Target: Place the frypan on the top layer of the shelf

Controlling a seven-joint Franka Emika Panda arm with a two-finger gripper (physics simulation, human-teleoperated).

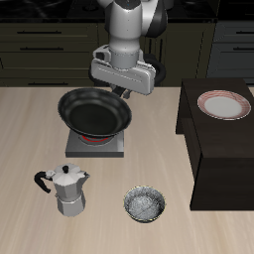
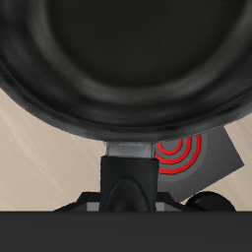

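Frypan [image 1: 95, 111] lifted above the hotplate [image 1: 96, 142] mid-counter, claw [image 1: 121, 87] clamped on its handle [image 2: 128, 177], shelf [image 1: 220, 149] along one counter [image 1: 30, 129] edge bearing a plate [image 1: 222, 105], no legible writing anywhere

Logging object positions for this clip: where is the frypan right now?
In the exterior view the frypan sits over the grey hotplate, beneath the pincer, with the shelf off to one side.

Black frypan [image 1: 95, 111]; red-coiled grey hotplate [image 1: 96, 142]; seemingly patterned bowl [image 1: 145, 205].
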